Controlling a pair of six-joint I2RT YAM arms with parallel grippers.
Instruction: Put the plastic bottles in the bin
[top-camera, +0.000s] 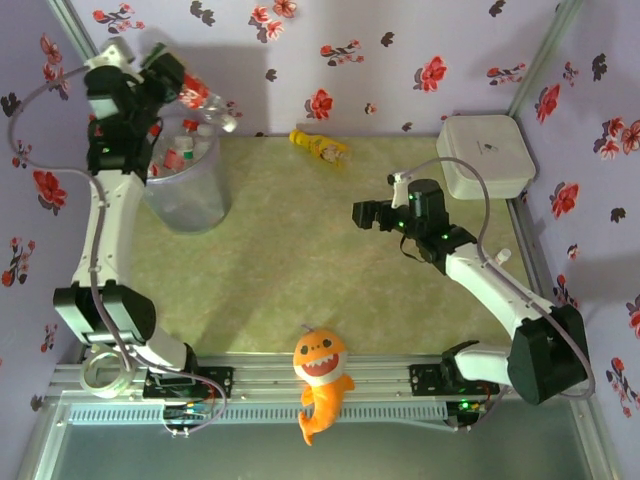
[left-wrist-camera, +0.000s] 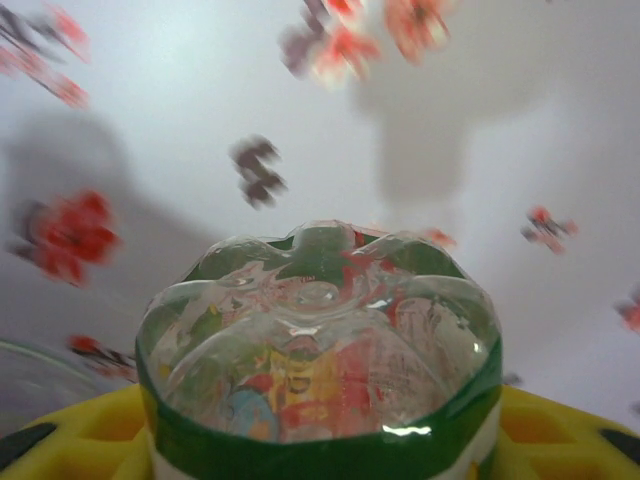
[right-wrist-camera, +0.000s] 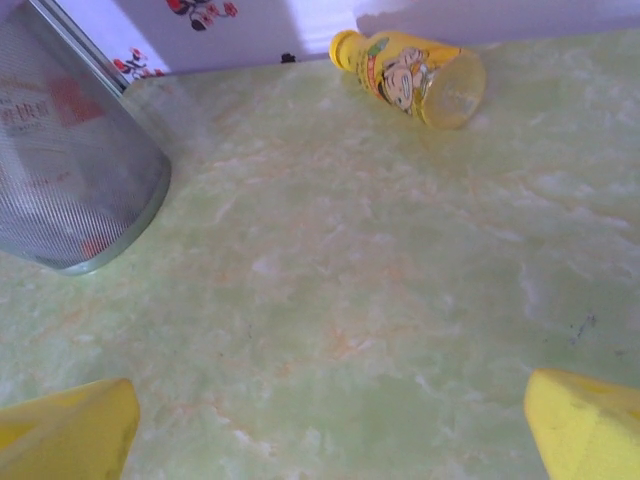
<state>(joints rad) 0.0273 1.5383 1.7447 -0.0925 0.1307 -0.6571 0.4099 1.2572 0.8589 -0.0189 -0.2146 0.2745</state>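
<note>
By the one bin (top-camera: 192, 205), left hand (top-camera: 183, 90) grips one bottle (left-wrist-camera: 320, 340).

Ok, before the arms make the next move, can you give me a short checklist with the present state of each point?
1. The left gripper has a grip on the clear bottle: ok, it sits between the yellow fingers.
2. The clear bottle is directly over the opening of the bin: cannot tell; in the top view it hangs near the far rim.
3. The bin stands upright, with bottles inside: ok.
4. The right gripper is open and empty: ok.
5. The yellow bottle is reachable: ok, it lies on its side on the table, with nothing between it and the right gripper.
</note>
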